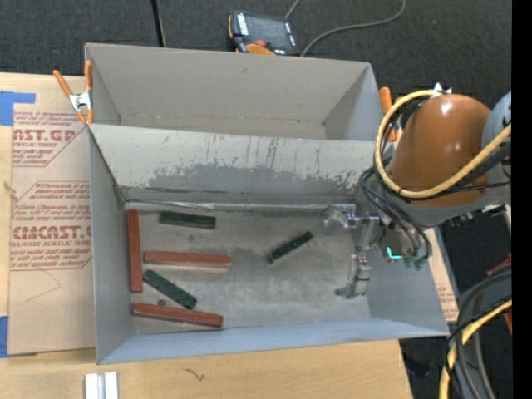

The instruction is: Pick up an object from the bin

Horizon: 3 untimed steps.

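My gripper [339, 255] hangs low at the right side of the bin, close to the right wall. Its two metal fingertips [332, 218] stand apart, open, with only bare bin floor between them. A short dark green bar [290, 246] lies tilted on the floor just left of the gripper, apart from the fingers. Further left lies a red-brown bar [187, 259], flat and nearly level.
At the left wall a red-brown bar [134, 250] lies lengthwise. Another dark green bar [187, 219] rests near the back slope, a third [169, 289] lies slanted at front left, and a red-brown bar [177, 315] lies along the front wall. The arm's orange dome and cables hang over the right rim.
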Available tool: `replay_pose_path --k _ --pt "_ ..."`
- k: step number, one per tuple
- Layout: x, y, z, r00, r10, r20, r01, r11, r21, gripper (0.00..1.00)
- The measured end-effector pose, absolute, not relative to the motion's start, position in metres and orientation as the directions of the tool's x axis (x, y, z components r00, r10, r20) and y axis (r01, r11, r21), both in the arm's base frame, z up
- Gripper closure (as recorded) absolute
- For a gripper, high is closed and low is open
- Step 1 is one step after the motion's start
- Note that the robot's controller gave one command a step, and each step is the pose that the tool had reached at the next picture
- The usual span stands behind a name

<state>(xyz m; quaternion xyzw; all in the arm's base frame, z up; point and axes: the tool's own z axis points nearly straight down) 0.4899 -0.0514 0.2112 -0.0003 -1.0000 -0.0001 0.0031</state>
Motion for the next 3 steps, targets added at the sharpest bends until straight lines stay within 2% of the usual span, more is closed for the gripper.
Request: replay_pose_path --k 1,2,3 --pt "0.523 -0.043 0.071 -1.000 0.002 0.001 0.002 1.000 0.000 0.00" --pt "0.591 -0.010 0.071 -0.998 -0.064 -0.008 -0.064 0.998 0.000 0.00" --pt "0.589 0.041 0.135 -1.000 0.018 -0.007 0.018 1.000 0.004 0.00"
